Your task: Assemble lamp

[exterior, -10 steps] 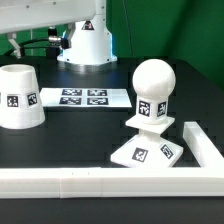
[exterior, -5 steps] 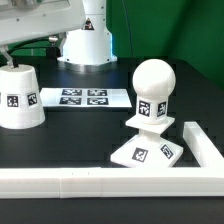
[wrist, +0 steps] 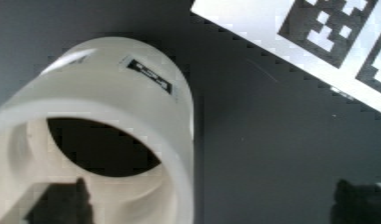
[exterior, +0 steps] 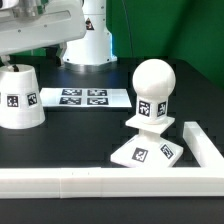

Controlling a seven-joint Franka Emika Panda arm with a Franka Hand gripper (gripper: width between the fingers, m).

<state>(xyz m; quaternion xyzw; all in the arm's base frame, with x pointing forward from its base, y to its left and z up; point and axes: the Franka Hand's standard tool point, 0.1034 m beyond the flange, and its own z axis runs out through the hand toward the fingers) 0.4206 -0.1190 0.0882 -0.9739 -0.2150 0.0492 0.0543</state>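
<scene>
Shade (exterior: 20,97) beside marker board (exterior: 85,97); bulb (exterior: 153,92) apart

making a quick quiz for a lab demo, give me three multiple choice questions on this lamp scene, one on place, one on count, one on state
1. Where does the shade stand in the exterior view?
A. on that view's left, apart from the base
B. on top of the bulb
C. on the marker board

2. How many tags does the marker board show in the exterior view?
A. two
B. four
C. six

3. What state is the bulb in?
A. lying on its side on the table
B. held in the gripper
C. upright on the base

Answers: 1 A, the shade sits alone on the black table, far from the base. 2 B, four tags show in two rows. 3 C, the bulb stands on the base, while the gripper is at the shade.
</scene>
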